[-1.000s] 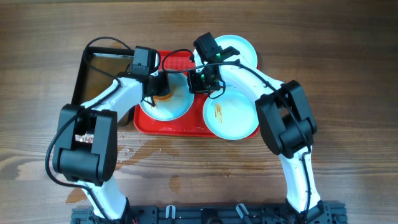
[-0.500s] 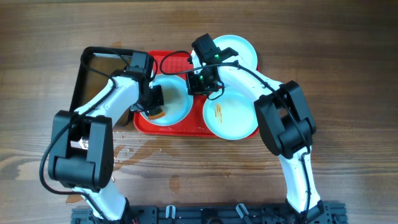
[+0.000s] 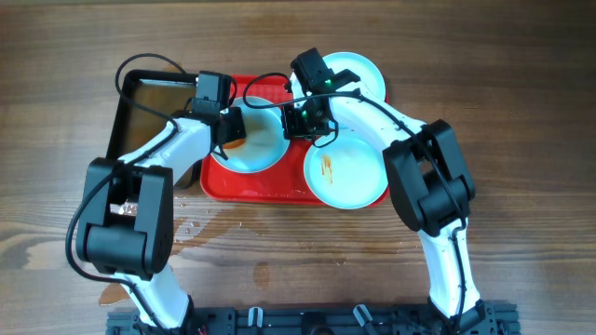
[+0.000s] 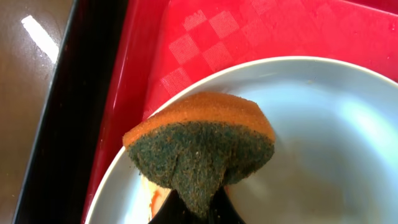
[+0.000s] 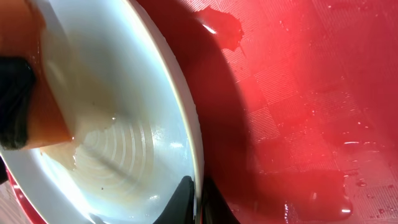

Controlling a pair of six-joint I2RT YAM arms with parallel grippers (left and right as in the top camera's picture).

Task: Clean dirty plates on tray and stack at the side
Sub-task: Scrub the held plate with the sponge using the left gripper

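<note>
Three pale plates lie on the red tray [image 3: 270, 189]. The left plate [image 3: 256, 149] is the one being wiped; it fills the left wrist view [image 4: 323, 143] and shows in the right wrist view [image 5: 124, 124]. My left gripper [image 3: 230, 130] is shut on an orange and green sponge [image 4: 202, 143] pressed on the plate's left part. My right gripper [image 3: 296, 121] is shut on this plate's right rim [image 5: 198, 186]. A second plate [image 3: 346, 174] with an orange smear lies at the front right. A third plate [image 3: 361, 73] lies at the back right.
A black tray of brownish water [image 3: 149, 107] stands left of the red tray; its dark rim shows in the left wrist view [image 4: 74, 112]. Water is spilled on the wooden table [image 3: 223, 223] in front of the red tray. The red tray floor is wet [image 5: 298, 124].
My left gripper has moved the sponge from the plate's lower left up to its left side. The right gripper has stayed on the rim.
</note>
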